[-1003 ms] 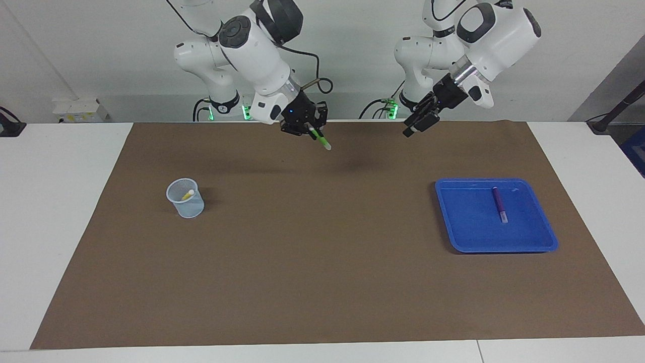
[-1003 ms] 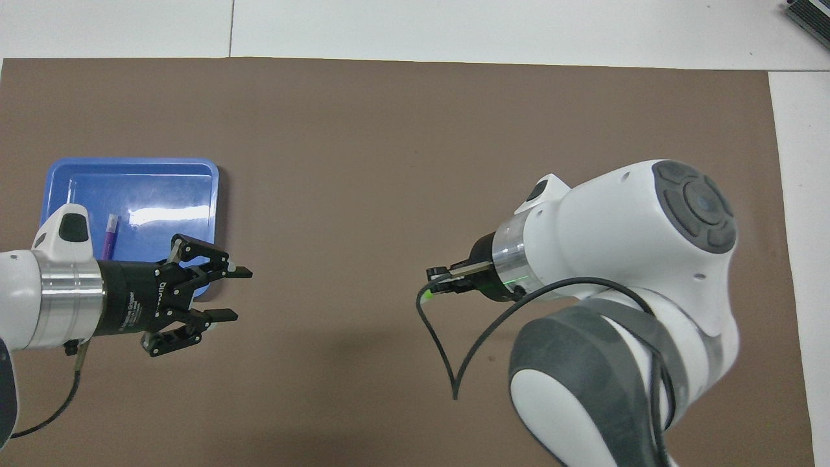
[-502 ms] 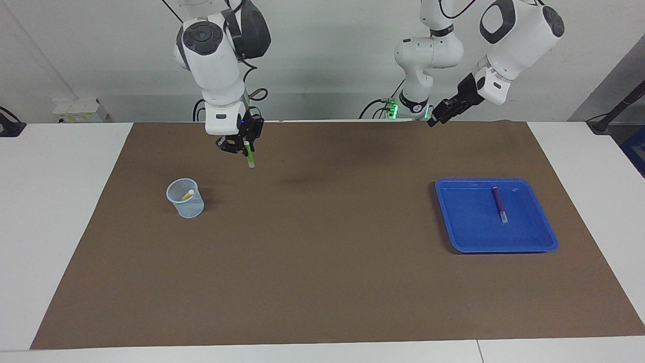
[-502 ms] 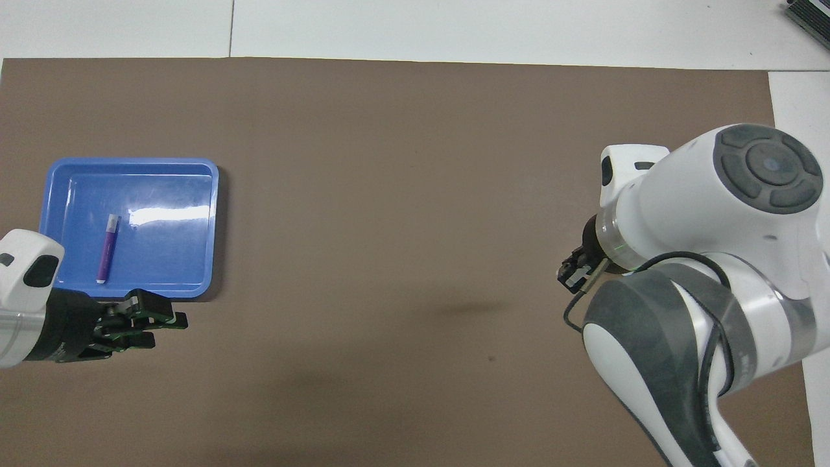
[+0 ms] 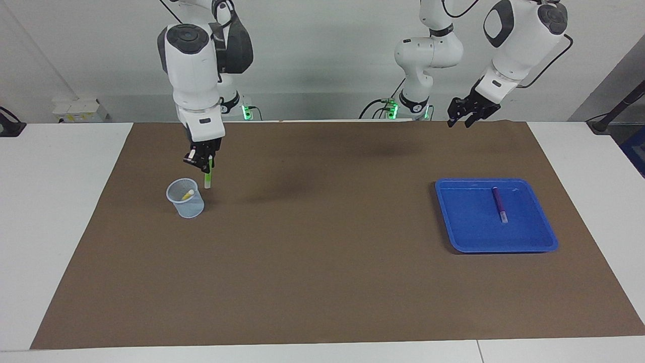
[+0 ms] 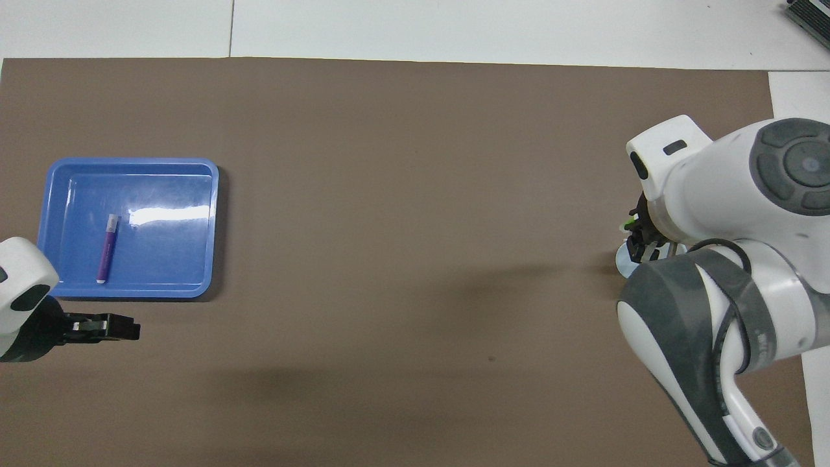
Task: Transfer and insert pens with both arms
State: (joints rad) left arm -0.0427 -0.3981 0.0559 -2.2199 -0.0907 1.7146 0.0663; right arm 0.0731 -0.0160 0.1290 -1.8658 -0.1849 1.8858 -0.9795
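Right gripper (image 5: 205, 160): clenched on the green pen (image 5: 207, 177), which hangs upright, pale end down, just beside the rim of the clear cup (image 5: 186, 198). A second ago this pen was tilted, over the mat's (image 5: 322, 282) middle by the robots' edge; it has since swung toward the right arm's end. Judged: insertion is next, once the pen is centred over the cup.

Yellow pen (image 5: 188, 194): already in the cup.

Left gripper (image 5: 466, 115): empty, jaws partly apart, drawn back over the mat's edge nearest the robots. Judged: waiting.

Purple pen (image 5: 499, 204): lying flat in the blue tray (image 5: 544, 237), untouched, near the left arm's end.
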